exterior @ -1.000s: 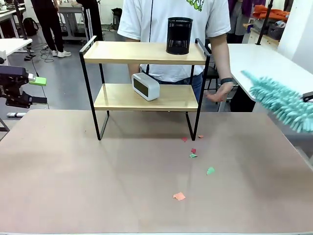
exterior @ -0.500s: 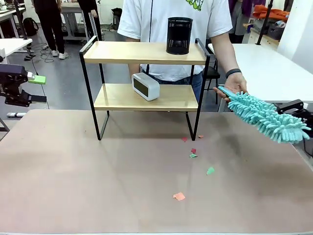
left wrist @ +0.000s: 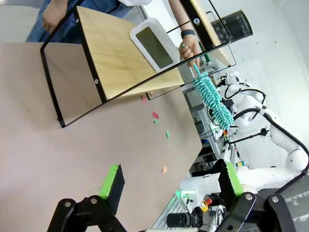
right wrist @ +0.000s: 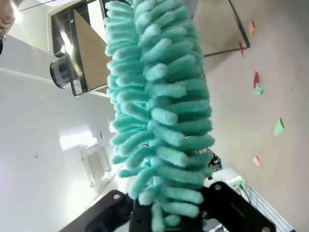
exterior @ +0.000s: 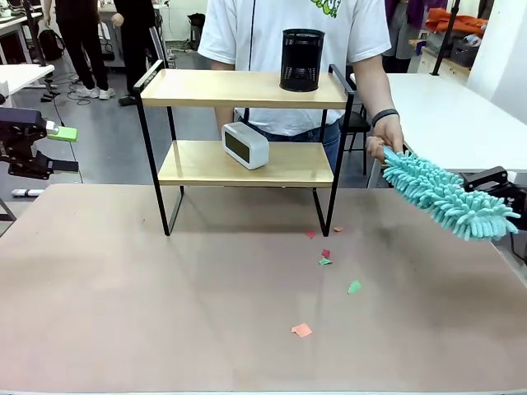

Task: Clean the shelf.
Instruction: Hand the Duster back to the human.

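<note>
The shelf (exterior: 244, 123) stands on the brown table (exterior: 165, 313) at 12 o'clock, carrying a black mesh cup (exterior: 302, 59) on the upper board and a white clock (exterior: 244, 145) on the lower. The right gripper (exterior: 504, 191), at 3 o'clock, is clamped on the teal duster (exterior: 445, 196); a person's hand (exterior: 384, 141) grips its far end. The left gripper (exterior: 51, 133), at 9 o'clock, stands wide and holds nothing. Paper scraps (exterior: 325, 262) lie near the shelf's right leg.
</note>
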Controlling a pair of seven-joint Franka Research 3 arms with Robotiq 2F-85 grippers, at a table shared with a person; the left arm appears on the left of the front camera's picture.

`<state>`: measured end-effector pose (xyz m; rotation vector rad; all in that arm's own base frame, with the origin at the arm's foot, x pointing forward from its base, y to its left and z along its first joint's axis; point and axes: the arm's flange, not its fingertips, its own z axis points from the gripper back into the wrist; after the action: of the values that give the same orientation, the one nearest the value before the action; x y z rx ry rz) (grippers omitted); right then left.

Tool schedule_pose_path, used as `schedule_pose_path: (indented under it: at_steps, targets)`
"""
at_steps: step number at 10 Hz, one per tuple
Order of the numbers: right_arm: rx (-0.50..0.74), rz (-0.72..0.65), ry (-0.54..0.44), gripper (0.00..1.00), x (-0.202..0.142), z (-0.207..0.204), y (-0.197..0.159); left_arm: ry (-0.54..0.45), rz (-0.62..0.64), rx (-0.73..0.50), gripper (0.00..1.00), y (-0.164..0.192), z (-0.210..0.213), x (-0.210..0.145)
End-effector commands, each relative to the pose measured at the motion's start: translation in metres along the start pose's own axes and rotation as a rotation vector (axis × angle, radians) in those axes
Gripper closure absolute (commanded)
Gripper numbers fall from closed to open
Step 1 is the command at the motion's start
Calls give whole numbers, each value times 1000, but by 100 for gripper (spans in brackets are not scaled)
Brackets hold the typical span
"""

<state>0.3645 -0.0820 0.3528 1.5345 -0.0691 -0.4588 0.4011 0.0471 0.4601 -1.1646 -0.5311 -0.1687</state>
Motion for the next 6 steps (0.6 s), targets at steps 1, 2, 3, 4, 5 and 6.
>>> schedule_pose_path:
  at_steps: [1, 2, 3, 4, 5, 6]
  targets:
    - [-8, 28, -21, 100, -75, -21, -19, 12, -7, -2, 0, -2, 1, -2]
    - [-4, 46, -10, 74, -75, -24, -18, 12, -7, -2, 0, -2, 1, -2]
    - [-16, 58, -1, 28, -76, -27, -16, 12, -7, -2, 0, -2, 1, -2]
    - [-12, 70, -9, 18, -76, -28, -13, 12, -7, -2, 0, -2, 1, -2]
    - [-15, 87, -12, 0, -78, -27, -9, 12, -7, -2, 0, -2, 1, -2]
    - [-17, 110, -9, 0, -81, -26, -2, 12, -7, -2, 0, -2, 1, -2]
